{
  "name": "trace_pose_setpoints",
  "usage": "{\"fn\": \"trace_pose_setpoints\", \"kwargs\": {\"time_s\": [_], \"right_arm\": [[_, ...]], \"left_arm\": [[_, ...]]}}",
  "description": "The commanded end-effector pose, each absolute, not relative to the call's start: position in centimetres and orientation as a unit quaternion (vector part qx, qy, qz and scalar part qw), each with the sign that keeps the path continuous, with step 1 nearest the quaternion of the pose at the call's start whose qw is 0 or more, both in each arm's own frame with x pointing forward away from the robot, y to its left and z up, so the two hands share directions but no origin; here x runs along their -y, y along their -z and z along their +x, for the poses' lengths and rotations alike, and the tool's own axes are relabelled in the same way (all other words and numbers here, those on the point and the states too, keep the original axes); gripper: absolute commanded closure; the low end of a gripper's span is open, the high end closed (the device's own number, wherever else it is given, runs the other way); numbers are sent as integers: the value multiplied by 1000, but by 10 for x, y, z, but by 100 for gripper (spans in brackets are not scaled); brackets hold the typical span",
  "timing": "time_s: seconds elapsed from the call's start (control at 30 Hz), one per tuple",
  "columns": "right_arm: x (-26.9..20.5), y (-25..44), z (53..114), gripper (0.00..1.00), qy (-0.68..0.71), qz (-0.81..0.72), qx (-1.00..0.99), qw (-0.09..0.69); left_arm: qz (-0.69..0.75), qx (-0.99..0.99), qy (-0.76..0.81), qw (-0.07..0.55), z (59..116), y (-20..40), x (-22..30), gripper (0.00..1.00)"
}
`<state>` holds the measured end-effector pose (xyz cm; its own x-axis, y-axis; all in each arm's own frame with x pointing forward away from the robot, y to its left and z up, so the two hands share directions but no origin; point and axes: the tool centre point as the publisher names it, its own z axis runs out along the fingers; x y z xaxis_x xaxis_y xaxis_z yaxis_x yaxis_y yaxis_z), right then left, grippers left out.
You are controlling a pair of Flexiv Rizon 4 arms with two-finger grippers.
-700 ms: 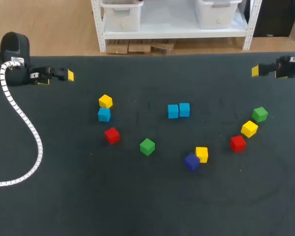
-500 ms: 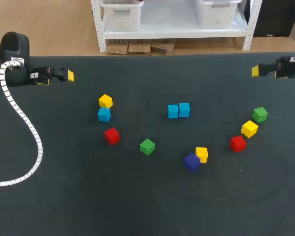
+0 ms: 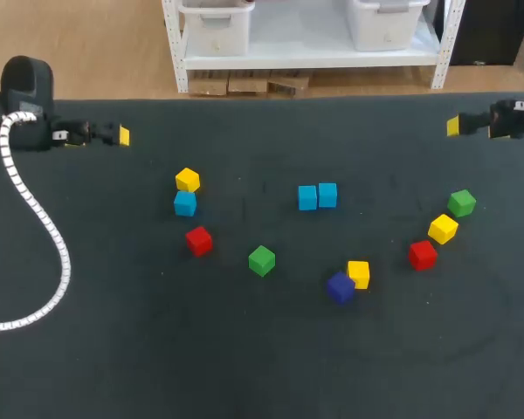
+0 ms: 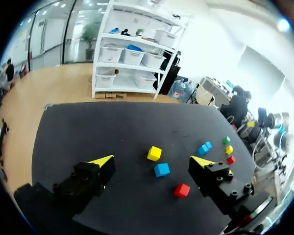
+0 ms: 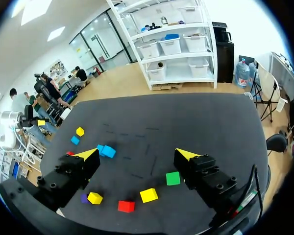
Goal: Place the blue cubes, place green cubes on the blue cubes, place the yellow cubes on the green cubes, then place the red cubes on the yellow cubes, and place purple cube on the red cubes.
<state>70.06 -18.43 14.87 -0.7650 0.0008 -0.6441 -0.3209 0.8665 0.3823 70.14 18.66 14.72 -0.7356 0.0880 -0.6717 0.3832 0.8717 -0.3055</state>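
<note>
Stacking looks unstarted: blue cubes [image 3: 307, 197] lie bare ahead of left pincer [image 4: 152, 161] and right pincer [image 5: 137, 155], both wide open, holding nothing.

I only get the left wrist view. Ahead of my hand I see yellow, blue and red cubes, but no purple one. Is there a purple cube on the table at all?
Observer: Yes. The purple cube sits toward the front of the table, right of the middle, against a yellow cube.
Operator: Where is the nearest green one?
Observer: A green cube lies on its own, just to the right of the red cube that you can see.
Operator: Is the other arm holding anything?
Observer: No. The right hand is open and empty, at the table's back right edge.
</note>
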Motion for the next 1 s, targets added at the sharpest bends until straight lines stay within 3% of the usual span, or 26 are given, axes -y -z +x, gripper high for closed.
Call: {"fn": "trace_pose_setpoints", "kwargs": {"time_s": [0.03, 1.0], "right_arm": [[185, -149, 700, 0, -243, -88, -908, 331], [185, -149, 700, 0, -243, -88, -908, 331]], "left_arm": [[147, -919, 187, 314, 714, -147, -170, 0], [106, -970, 133, 173, 701, -85, -102, 0]]}}
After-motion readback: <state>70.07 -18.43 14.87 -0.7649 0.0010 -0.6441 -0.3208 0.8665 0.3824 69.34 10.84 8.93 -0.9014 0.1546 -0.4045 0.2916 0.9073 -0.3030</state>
